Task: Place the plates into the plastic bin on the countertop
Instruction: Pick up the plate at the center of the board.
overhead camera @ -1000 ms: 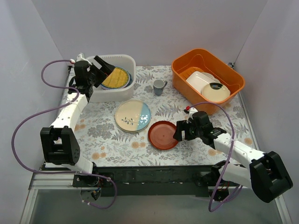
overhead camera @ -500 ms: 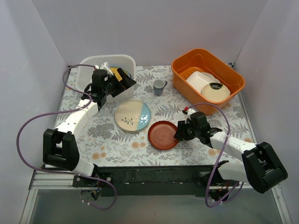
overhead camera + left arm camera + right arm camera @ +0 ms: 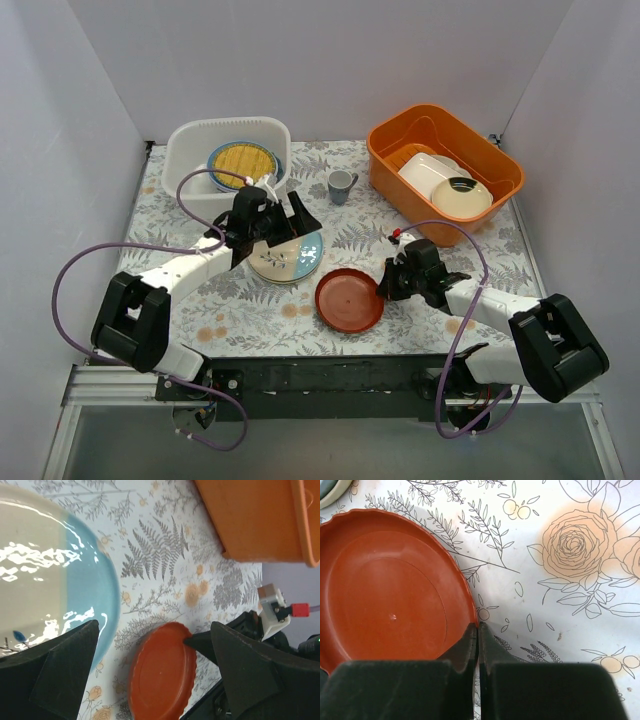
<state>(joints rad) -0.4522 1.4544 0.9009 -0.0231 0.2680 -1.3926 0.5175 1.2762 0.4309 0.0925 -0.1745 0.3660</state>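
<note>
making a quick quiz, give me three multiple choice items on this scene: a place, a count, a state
1. Cups on the countertop: A none B one C three
2. The yellow woven plate lies: A in the plastic bin B on the countertop C in the left jaws
3. Right gripper jaws: A wide open B shut at the red-orange plate rim C out of view
Answers: B, one grey cup stands there; A, it sits inside the tub; B, they meet at the rim.

Two plastic bins, translucent white (image 3: 180, 160) and orange (image 3: 395, 188); one small grey cup (image 3: 341, 185); three topmost round plates, yellow woven (image 3: 245, 162), cream-and-blue (image 3: 285, 261), red-orange (image 3: 349, 300)
</note>
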